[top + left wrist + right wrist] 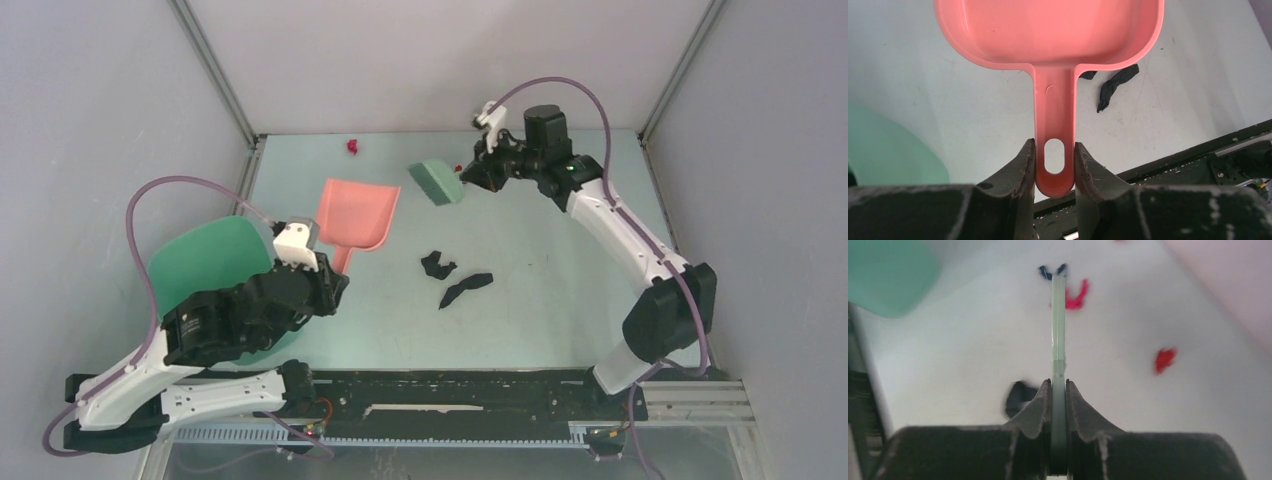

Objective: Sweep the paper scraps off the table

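Observation:
My left gripper [337, 277] is shut on the handle of the pink dustpan [355, 210], which is held above the table [560, 300]. In the left wrist view the fingers clamp the handle end [1054, 160] and the dustpan's pan [1048, 35] lies ahead. My right gripper [478, 162] is shut on the green brush [436, 183], held at the back of the table. Two black paper scraps [437, 264] [465, 288] lie mid-table, and a red one [352, 146] lies by the back edge. The right wrist view shows the brush handle [1058, 325] edge-on, with red [1165, 360], magenta [1076, 296], dark blue [1052, 272] and black [1018, 396] scraps.
A darker green round bin [215, 262] sits at the left, partly under my left arm. It also shows in the left wrist view [888, 150] and the right wrist view [890, 275]. Metal frame posts and grey walls enclose the table's back and sides.

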`<action>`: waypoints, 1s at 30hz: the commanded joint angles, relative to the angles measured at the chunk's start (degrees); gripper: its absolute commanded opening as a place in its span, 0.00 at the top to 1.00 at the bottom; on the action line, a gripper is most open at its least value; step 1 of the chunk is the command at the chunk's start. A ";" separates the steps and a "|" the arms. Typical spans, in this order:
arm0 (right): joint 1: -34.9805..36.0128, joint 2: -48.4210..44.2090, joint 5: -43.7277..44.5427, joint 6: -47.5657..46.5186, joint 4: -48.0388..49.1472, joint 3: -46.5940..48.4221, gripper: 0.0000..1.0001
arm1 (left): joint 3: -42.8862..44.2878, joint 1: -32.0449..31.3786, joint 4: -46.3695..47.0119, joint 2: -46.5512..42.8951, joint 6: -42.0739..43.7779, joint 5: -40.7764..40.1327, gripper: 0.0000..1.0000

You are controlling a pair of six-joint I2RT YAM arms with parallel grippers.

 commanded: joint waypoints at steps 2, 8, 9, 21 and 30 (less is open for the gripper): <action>6.97 6.67 12.08 -40.59 3.32 1.10 1.00 | 0.87 0.03 -4.16 -1.18 -4.41 -3.49 1.00; 13.52 14.36 22.72 -56.11 25.92 -2.74 1.00 | 2.91 0.05 -7.53 -3.43 -11.16 -10.92 1.00; 14.28 15.81 23.21 -57.98 29.17 -2.74 1.00 | 2.89 0.05 -7.05 -3.95 -11.14 -11.25 1.00; 20.49 36.97 22.97 -72.51 36.23 16.37 1.00 | 2.56 0.05 -5.67 -2.82 -8.47 -10.92 1.00; 22.66 46.48 19.70 -77.90 28.52 25.37 1.00 | 2.41 0.05 -4.46 -2.05 -6.02 -9.74 1.00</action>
